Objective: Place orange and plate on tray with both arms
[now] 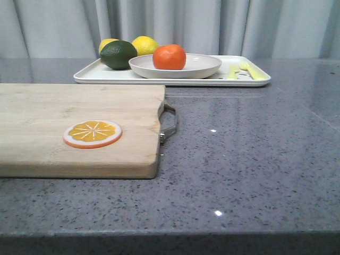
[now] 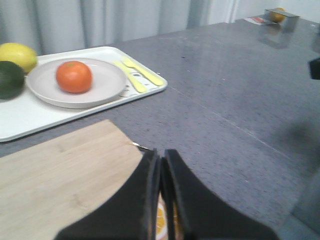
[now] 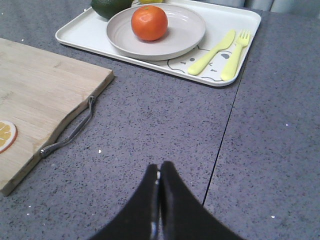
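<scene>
The orange point(image 1: 169, 57) sits in the off-white plate point(image 1: 204, 67), and the plate rests on the white tray point(image 1: 251, 78) at the back of the table. They also show in the left wrist view, orange point(image 2: 73, 76), plate point(image 2: 107, 80), tray point(image 2: 20, 117), and in the right wrist view, orange point(image 3: 149, 22), plate point(image 3: 185, 30), tray point(image 3: 245, 25). My left gripper point(image 2: 161, 156) is shut and empty above the cutting board's right end. My right gripper point(image 3: 159, 169) is shut and empty above the grey table, well short of the tray. Neither gripper shows in the front view.
A wooden cutting board point(image 1: 48, 122) with a metal handle point(image 1: 169, 123) lies at the front left, an orange slice disc point(image 1: 92, 133) on it. A dark green avocado point(image 1: 118, 54) and two lemons point(image 1: 144, 44) sit on the tray's left end. Curtains hang behind.
</scene>
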You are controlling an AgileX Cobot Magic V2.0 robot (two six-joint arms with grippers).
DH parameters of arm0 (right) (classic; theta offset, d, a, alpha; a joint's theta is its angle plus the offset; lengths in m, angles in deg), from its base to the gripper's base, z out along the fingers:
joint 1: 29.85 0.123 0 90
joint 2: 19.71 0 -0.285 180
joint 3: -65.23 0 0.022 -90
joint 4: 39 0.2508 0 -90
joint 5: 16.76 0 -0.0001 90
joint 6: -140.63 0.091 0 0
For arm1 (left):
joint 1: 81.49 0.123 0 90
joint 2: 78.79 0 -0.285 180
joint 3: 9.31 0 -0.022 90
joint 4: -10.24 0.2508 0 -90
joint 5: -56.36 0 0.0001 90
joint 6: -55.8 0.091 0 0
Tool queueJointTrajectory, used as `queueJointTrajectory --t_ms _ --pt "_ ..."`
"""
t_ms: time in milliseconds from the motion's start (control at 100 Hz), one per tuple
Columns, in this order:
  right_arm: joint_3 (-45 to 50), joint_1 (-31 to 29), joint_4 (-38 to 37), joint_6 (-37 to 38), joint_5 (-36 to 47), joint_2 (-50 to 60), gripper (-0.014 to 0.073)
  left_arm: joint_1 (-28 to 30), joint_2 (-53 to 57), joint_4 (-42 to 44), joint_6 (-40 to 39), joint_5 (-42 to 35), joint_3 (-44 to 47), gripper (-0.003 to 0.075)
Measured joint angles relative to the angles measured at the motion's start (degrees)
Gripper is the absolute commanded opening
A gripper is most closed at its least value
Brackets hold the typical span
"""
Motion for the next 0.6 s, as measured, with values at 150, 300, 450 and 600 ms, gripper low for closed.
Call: queueJointTrajectory --t_ms 150,300,450,600 --pt "0.0 0.0 0.0 0.0 0.0 0.0 -0.0038 6.8 2.9 3.0 0.0 -0.9 2.4 -0.002" --pt "0.0 0.0 0.0 0.0 0.0 0.0 -0.0038 12.9 8.3 6.3 0.0 -5.5 8.1 -0.002" --pt "0.0 0.0 0.0 0.0 0.0 0.0 -0.0038 19.4 15.0 9.4 0.0 -11.4 14.7 -0.002" --pt "0.0 0.0 0.0 0.0 0.0 0.0 -0.0038 26.0 20.9 10.4 0.0 -13.4 21.2 -0.002"
